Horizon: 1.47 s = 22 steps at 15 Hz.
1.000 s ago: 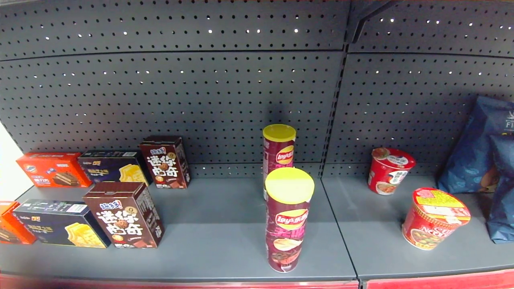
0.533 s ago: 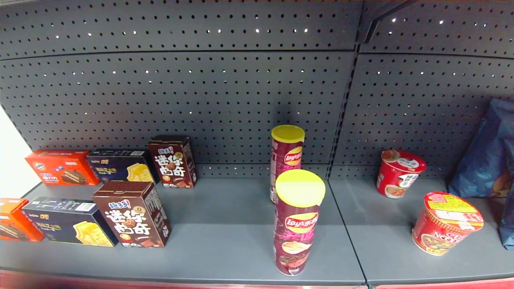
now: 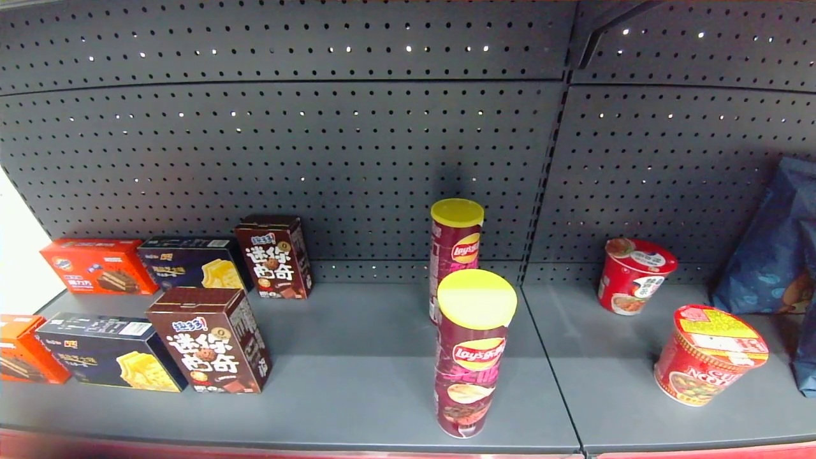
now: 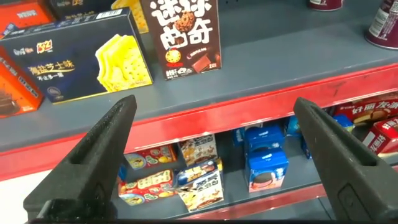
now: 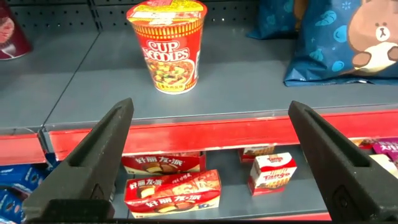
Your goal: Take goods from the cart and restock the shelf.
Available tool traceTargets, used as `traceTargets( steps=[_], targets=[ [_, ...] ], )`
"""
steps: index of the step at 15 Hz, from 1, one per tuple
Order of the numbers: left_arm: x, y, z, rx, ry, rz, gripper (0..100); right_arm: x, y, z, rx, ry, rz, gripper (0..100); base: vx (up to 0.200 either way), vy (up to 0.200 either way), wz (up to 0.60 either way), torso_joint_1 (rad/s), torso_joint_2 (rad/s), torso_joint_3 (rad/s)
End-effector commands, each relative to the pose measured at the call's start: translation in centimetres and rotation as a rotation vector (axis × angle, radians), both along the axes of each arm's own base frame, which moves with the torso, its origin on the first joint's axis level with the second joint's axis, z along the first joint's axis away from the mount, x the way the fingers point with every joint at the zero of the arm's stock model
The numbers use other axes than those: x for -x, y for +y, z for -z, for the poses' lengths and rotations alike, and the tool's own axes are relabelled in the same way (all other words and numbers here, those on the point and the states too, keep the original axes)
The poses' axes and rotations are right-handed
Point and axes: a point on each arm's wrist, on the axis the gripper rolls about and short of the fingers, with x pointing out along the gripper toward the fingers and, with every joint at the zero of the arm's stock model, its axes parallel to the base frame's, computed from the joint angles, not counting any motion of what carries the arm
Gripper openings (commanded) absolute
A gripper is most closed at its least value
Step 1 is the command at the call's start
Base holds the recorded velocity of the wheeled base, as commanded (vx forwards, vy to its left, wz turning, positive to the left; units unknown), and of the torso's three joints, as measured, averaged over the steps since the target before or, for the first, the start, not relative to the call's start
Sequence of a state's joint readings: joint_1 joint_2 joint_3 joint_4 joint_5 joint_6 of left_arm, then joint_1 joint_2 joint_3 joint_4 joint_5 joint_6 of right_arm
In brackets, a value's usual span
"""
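Note:
The grey shelf (image 3: 357, 357) holds two maroon chip cans with yellow lids, one in front (image 3: 475, 357) and one behind (image 3: 456, 245). Left of them stand brown cookie boxes (image 3: 210, 341), dark blue cracker boxes (image 3: 105, 354) and orange boxes (image 3: 95, 264). Two red cup noodles (image 3: 707, 354) sit on the right part. My left gripper (image 4: 211, 106) is open and empty in front of the shelf's red edge (image 4: 217, 115), below the cookie box (image 4: 186, 34). My right gripper (image 5: 210, 109) is open and empty, facing a cup noodles (image 5: 168, 43).
Blue snack bags (image 3: 771, 248) lean at the far right. A perforated back panel (image 3: 319, 159) closes the shelf behind. Free shelf floor lies between the boxes and the cans. A lower shelf holds several small boxes (image 4: 199, 180) and red packs (image 5: 171, 190).
The head camera turned slightly left during the first half second, so everything shifted right in the picture. The goods themselves did not move.

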State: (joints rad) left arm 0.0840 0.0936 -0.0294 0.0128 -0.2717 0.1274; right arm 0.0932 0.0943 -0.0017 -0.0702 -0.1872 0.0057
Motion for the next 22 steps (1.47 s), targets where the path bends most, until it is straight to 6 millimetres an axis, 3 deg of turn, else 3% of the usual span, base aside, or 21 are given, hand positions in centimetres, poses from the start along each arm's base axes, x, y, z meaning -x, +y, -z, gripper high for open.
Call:
traceTargets(
  steps=[1,22],
  targets=[
    [-0.01,0.0,0.0,0.002,0.002,-0.001,100,-0.04,0.01,0.0,0.001,0.004,-0.004,100,0.0,0.0,0.0,0.0,0.0,0.0],
    [-0.03,0.02,0.0,0.058,0.014,-0.017,100,-0.04,0.01,0.0,0.001,0.004,-0.004,100,0.0,-0.029,0.0,0.0,0.0,0.0]
  ],
)
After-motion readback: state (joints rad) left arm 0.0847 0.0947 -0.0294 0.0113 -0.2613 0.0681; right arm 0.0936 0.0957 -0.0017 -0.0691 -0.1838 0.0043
